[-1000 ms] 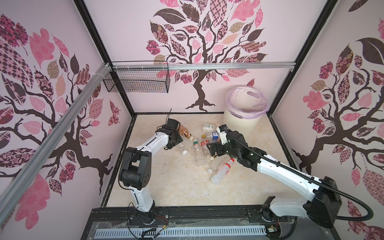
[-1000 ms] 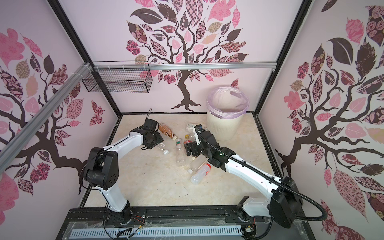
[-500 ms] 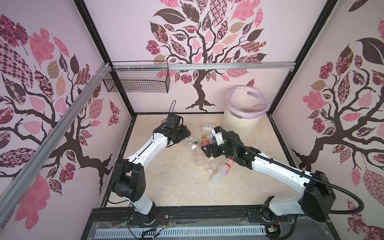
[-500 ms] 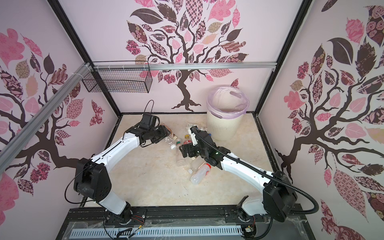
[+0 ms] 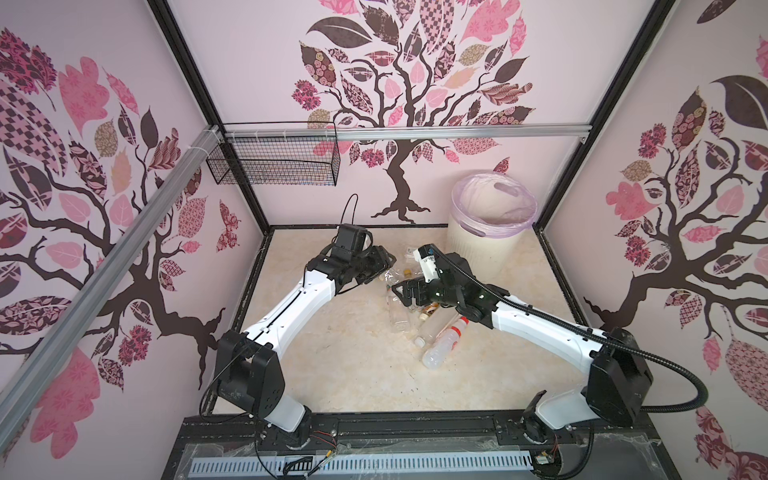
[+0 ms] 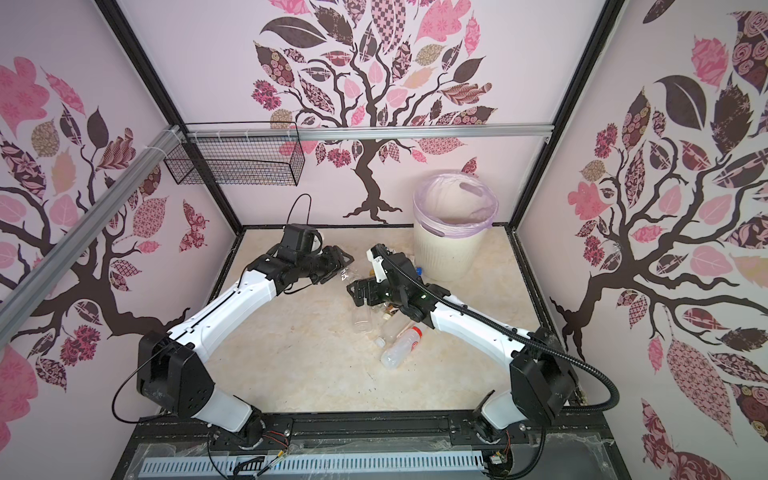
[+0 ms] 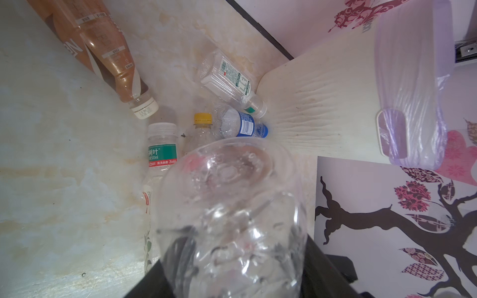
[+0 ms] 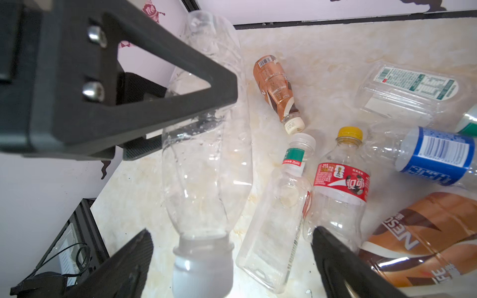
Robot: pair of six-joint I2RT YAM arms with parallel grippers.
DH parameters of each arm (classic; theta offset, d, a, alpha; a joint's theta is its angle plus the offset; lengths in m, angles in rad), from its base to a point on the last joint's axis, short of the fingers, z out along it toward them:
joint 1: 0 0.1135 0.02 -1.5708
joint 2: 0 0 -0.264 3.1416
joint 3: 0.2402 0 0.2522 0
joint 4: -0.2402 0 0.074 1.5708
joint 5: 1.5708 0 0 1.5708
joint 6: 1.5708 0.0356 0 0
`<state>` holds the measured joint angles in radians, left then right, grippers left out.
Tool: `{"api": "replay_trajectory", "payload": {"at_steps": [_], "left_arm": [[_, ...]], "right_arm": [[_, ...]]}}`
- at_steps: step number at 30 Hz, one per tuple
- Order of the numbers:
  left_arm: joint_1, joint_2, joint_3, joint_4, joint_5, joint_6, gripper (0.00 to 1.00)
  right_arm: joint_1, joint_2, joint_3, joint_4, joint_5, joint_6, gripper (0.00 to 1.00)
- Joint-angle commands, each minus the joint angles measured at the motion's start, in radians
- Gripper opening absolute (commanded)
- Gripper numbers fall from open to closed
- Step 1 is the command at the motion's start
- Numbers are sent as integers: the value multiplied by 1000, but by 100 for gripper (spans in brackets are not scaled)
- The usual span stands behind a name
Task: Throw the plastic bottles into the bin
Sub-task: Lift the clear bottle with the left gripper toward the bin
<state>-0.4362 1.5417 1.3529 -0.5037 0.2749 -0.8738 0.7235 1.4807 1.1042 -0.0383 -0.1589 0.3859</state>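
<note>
My left gripper (image 5: pixel 381 262) (image 7: pixel 232 260) is shut on a clear bottle (image 7: pixel 227 196) (image 8: pixel 206 165), held off the floor. That bottle's white cap (image 8: pixel 202 265) hangs between the fingers of my right gripper (image 8: pixel 232 231) (image 5: pixel 405 291), which is open and touches nothing. Several more plastic bottles lie on the floor beside it: a red-labelled one with a yellow cap (image 8: pixel 340 180), a blue-labelled one (image 8: pixel 436 154), a small brown one (image 8: pixel 276 85) and a square clear one (image 8: pixel 278 214). The cream bin (image 5: pixel 478 253) (image 6: pixel 449 253) with its lilac bag stands at the back right.
A red-capped bottle (image 5: pixel 442 343) and a clear one (image 5: pixel 397 318) lie nearer the front. A black wire basket (image 5: pixel 274 166) hangs on the back left rail. The patterned walls close in the floor on three sides.
My left arm has swung right, carrying the clear bottle towards the middle. The right gripper has moved left to meet it, and the bottle's cap now lies between its fingers.
</note>
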Motion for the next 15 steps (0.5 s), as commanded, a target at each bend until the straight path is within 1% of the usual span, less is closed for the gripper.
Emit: {"api": "replay_trajectory", "payload": {"at_steps": [1,6,15], "left_arm": [[-10,-27,-13,30,18,-23,60],[-18,-34,-20,35,23,-40,60],[-26,-37,-21,43,18,-54,60]], "right_arm": [[-1,38,54,19,-14,19,97],[-1,70,90,28,-13,28,93],[-2,89,95,60,-14,53,77]]}}
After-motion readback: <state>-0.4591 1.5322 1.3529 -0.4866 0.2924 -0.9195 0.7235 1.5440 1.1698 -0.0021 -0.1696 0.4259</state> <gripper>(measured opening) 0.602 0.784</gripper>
